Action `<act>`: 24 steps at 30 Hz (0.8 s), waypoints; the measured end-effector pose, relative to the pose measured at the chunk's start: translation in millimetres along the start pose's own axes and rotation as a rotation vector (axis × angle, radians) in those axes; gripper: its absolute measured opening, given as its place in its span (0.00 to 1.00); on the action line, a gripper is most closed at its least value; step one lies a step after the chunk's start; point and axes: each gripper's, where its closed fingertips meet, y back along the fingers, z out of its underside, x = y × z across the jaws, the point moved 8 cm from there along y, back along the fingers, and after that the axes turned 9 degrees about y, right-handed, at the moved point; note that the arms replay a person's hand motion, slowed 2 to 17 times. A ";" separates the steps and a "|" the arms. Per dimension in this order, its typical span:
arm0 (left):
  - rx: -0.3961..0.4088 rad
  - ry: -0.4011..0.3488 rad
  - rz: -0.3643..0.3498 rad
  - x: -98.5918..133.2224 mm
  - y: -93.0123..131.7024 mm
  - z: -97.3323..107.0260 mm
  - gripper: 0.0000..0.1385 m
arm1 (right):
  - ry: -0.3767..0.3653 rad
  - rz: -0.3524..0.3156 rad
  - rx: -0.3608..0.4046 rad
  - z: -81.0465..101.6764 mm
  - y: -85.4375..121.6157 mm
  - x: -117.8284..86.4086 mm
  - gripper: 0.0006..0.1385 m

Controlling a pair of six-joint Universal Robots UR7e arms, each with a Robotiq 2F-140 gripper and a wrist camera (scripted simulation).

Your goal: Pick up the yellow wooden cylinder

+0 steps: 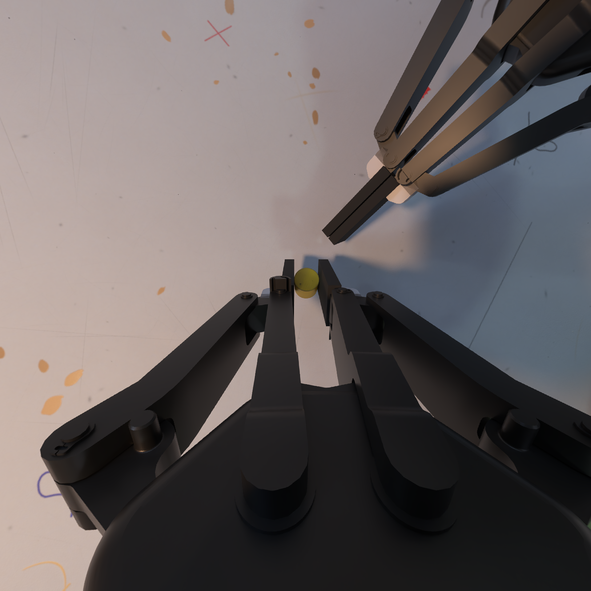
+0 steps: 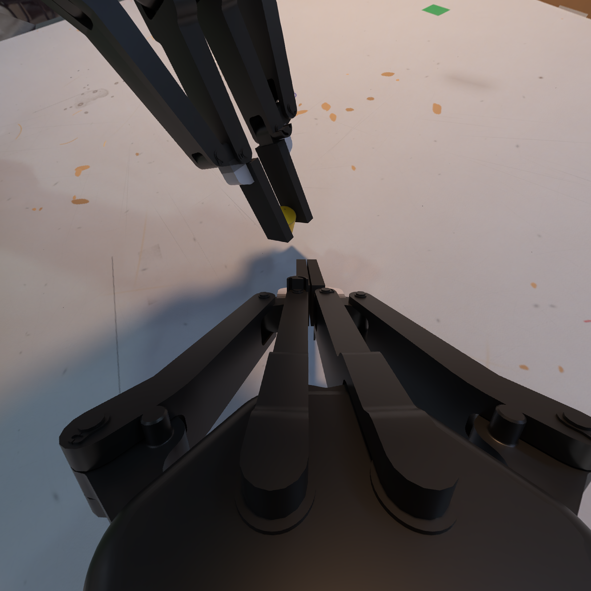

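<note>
A small yellow wooden cylinder [image 1: 306, 283] sits between the fingertips of my left gripper [image 1: 306, 267], which is shut on it just above the white table. It also shows in the right wrist view [image 2: 288, 216], held between the left gripper's [image 2: 289, 229] two black pads. My right gripper [image 2: 307, 267] is shut and empty, its pads pressed together. In the left wrist view the right gripper [image 1: 332, 236] hangs close by, up and to the right of the cylinder, pointing down toward it.
The white table [image 1: 128, 192] is scuffed, with orange paint flecks, a red cross mark [image 1: 218, 33] and pen scribbles. A green square patch [image 2: 435, 9] lies at the far edge in the right wrist view. Both grippers cast shadows between them.
</note>
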 end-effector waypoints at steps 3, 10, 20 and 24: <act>-0.001 -0.002 -0.005 -0.5 0.2 -0.4 0.14 | 0.002 -0.011 0.001 0.3 0.6 -0.6 0.00; -0.001 -0.002 -0.007 -1.2 0.9 -1.5 0.14 | 0.014 -0.086 0.041 -1.8 3.3 -6.8 0.00; 0.001 -0.006 -0.008 -1.4 1.3 -2.8 0.14 | 0.013 -0.076 0.036 -2.4 -4.7 -8.6 0.00; -0.002 -0.008 -0.009 -1.5 1.0 -2.8 0.14 | 0.007 -0.037 0.010 -0.2 -6.8 -5.0 0.00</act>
